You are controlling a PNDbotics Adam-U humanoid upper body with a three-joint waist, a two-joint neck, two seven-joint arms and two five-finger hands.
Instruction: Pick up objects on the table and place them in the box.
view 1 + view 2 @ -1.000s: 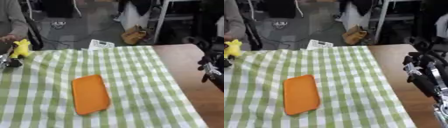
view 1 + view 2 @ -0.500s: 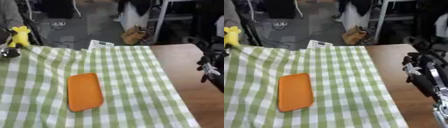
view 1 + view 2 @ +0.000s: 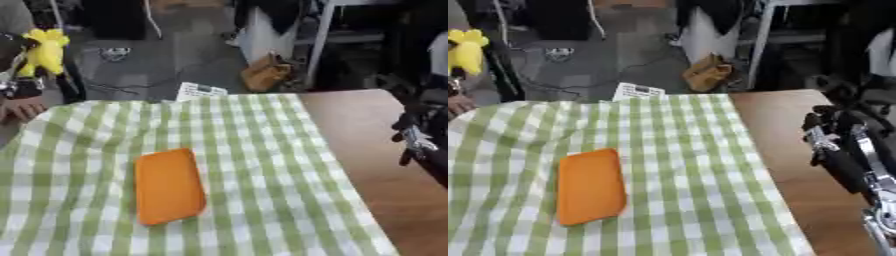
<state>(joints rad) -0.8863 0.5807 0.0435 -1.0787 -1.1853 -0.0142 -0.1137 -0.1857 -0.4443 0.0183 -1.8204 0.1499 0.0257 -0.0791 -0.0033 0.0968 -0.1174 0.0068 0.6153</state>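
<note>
Looking down through the head camera, I've got the surface (image 3: 367, 150) in front of me, brown wood on my right and a green-and-white checked cloth (image 3: 245, 165) draped over the rest. Lying flat on the cloth, a little left of centre, is an orange rectangular slab (image 3: 168, 186) with rounded corners, long side running away from me, tilted slightly. It carries no lettering that I can make out.

Up in the far left corner, my left robot hand (image 3: 19, 86) is raised above the cloth's edge with a yellow toy (image 3: 45, 49) standing up out of it; the hand is dark and half cut by the frame, so I cannot tell how the fingers sit around the toy. Just below it a person's bare hand (image 3: 22, 107) rests at the cloth's far left edge.

On the right, my right robot hand (image 3: 842, 150) hangs over the bare wood, well apart from the orange slab, fingers loosely curled and grasping nothing.

Past the far edge of the cloth a white card or label (image 3: 636, 91) pokes up with dark printed lines on it, too blurred for me to read. Beyond that, on the floor, a tan bag (image 3: 265, 76).
</note>
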